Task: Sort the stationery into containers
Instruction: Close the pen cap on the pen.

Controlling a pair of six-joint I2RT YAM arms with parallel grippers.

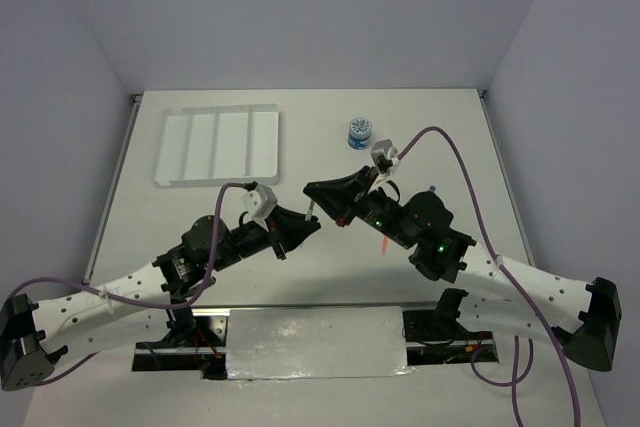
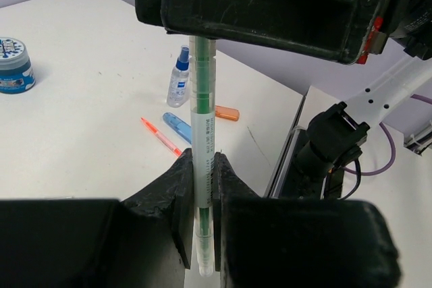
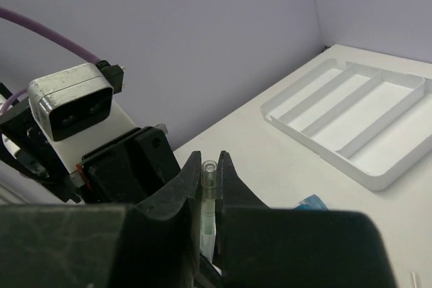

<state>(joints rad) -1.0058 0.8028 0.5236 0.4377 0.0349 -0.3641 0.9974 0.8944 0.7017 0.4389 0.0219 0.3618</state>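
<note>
A thin grey-green pen hangs in the air between my two grippers, above the table's middle. My left gripper is shut on one end of the pen. My right gripper is shut on the other end, whose clear tip pokes out between the fingers. In the top view the left gripper and right gripper meet nose to nose. The white four-compartment tray lies empty at the back left and also shows in the right wrist view.
On the table right of the grippers lie a thin orange pen, a blue stubby piece, an orange stubby piece and a small spray bottle. A blue round jar stands at the back centre.
</note>
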